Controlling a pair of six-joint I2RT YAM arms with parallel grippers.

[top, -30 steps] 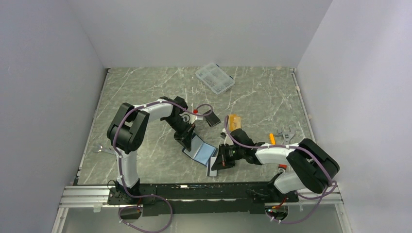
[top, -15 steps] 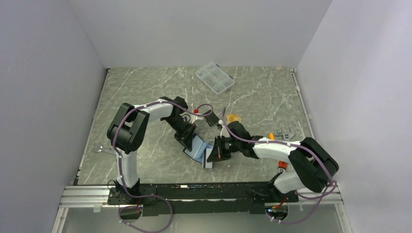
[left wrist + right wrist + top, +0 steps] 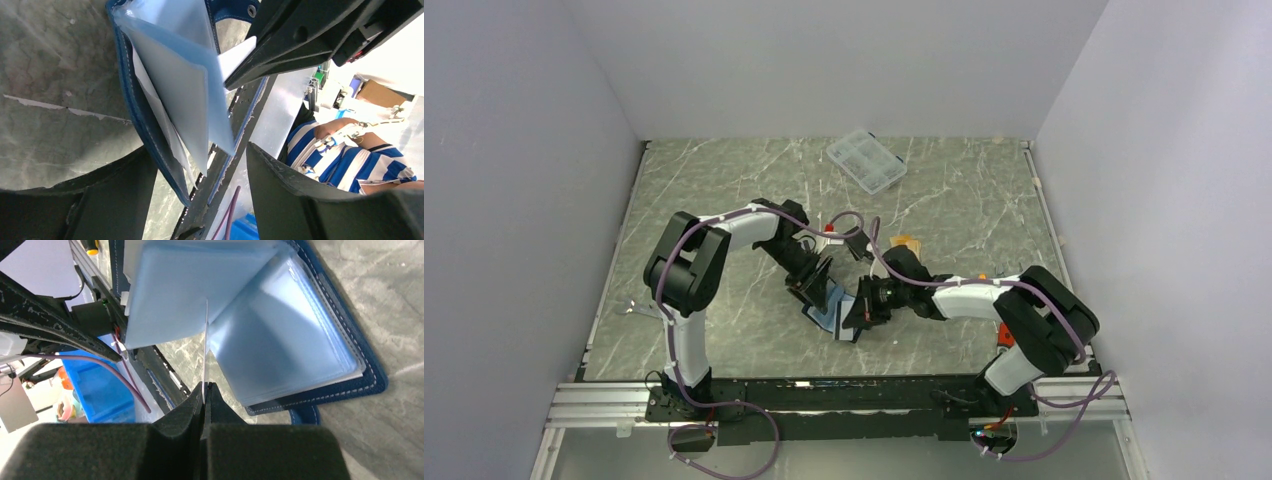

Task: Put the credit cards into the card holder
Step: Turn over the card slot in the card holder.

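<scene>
The card holder (image 3: 370, 380) is navy blue with white stitching along its rim; its inner sleeves (image 3: 280, 340) are pale, translucent blue. There is a white card (image 3: 235, 52) and an orange-gold card (image 3: 906, 241). The table (image 3: 724, 180) is grey-green marble with white veins. The box (image 3: 866, 161) at its far edge is clear. The arms (image 3: 689, 270) are black and white, with purple cables.

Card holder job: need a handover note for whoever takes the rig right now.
Left gripper: open, fingers either side of the card holder, not clamping it.
Right gripper: shut on a pale card, held edge-on at the holder's open sleeves.
The holder lies open on the table. An orange card lies on the table further back.
Done: one card picked up and brought to the holder. I cannot tell whether any sleeve is already filled.
Left: slide this card in, then fetch the orange one.
</scene>
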